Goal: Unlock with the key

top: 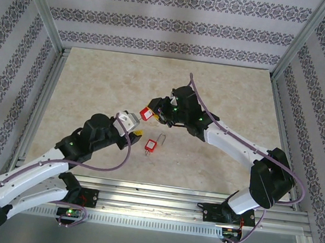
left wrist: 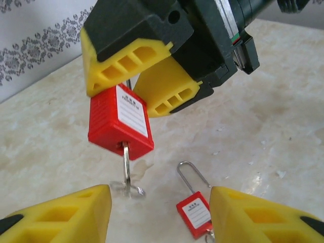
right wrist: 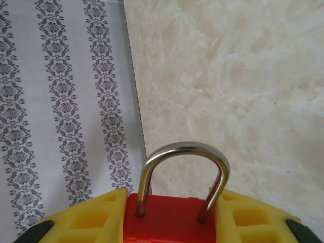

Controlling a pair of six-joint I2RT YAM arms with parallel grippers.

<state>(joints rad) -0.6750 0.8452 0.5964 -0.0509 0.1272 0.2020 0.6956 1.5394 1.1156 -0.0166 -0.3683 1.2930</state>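
Two yellow fingers of the right gripper (right wrist: 174, 205) clamp the red padlock (left wrist: 120, 121), its key (left wrist: 126, 169) hanging beneath, just ahead of the left gripper (left wrist: 159, 217), whose jaws stand apart untouching, a second padlock (left wrist: 195, 215) lying on the table (left wrist: 283, 126) nearby.

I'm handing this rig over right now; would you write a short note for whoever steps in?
The right pincer is shut on the red padlock, held above the table.
The left pincer is open, facing the key without gripping it.
The key sits in the held padlock's keyhole, hanging down.
A second red padlock lies loose on the table.
Done: padlock lifted, key inserted.
Left: grip the key, turn it, free the shackle. Both its legs sit in the body, so it looks locked.
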